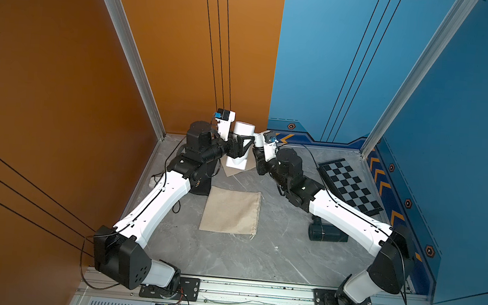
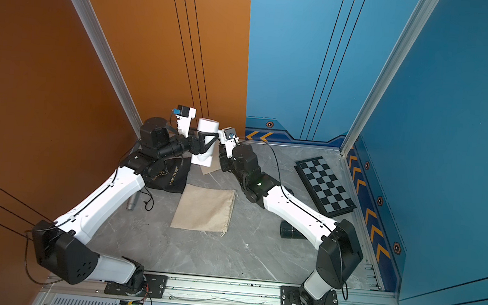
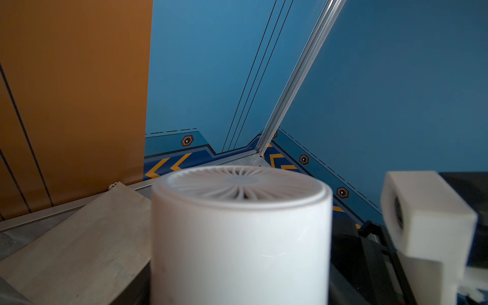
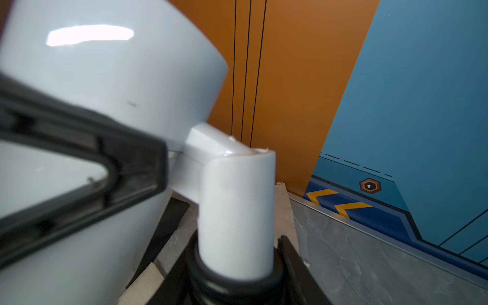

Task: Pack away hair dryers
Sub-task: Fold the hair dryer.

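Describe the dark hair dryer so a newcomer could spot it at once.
Find the checkered board by the blue side wall. Just nearer the camera, partly under the right arm, lies the dark hair dryer. Unlike the white hair dryer held aloft, it is a blackish barrel on its side.

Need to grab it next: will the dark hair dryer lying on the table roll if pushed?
Likely: the dark hair dryer lies on its round barrel. Its glossy shell may slide on the smooth table. Its handle, largely hidden under the right arm, might check rolling.
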